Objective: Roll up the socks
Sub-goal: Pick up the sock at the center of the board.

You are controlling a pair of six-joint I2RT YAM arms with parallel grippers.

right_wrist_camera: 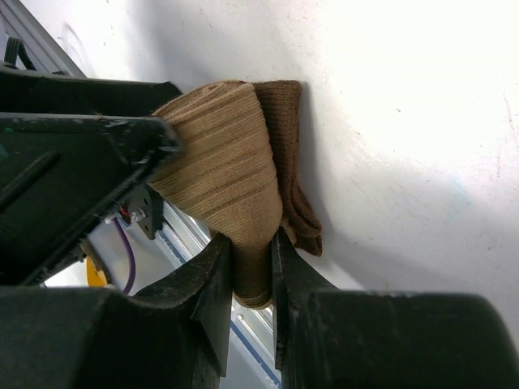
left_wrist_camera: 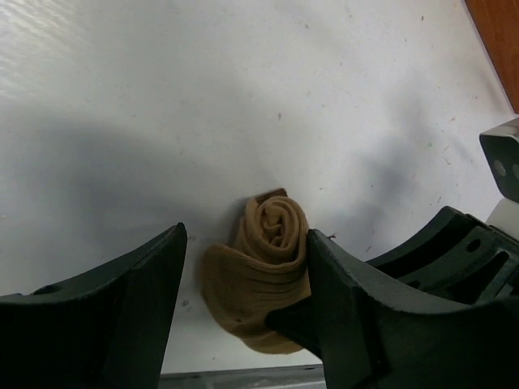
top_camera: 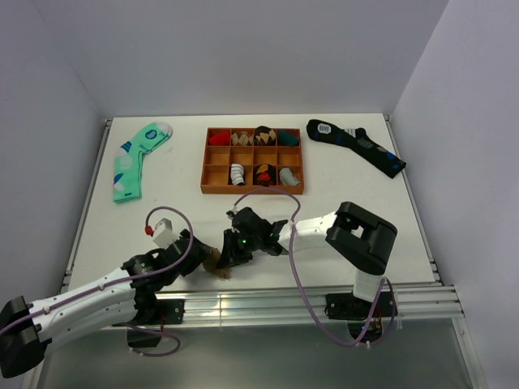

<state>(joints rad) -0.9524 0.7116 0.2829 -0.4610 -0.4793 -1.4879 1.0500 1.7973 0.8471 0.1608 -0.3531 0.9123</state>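
While both arms crowd in on the near side of the wooden tray (top_camera: 251, 191), the overhead view shows the tan socks (top_camera: 217, 262) as a small bundle between the left gripper (top_camera: 201, 253) and the right gripper (top_camera: 233, 253). The bundle lies well short of the tray, close to the near edge of the table (top_camera: 365, 219). A mint-green sock (top_camera: 134, 160) lies left of the tray and a navy sock (top_camera: 357, 146) right of it. From the left wrist, the tan socks (left_wrist_camera: 263, 267) sit coiled in a roll, the tray's corner far beyond them. The left gripper (left_wrist_camera: 246, 243) is released, its jaws spread to either side of the roll. From the right wrist, the right gripper (right_wrist_camera: 251, 251) is clenched on the tail end of the tan socks (right_wrist_camera: 223, 170).
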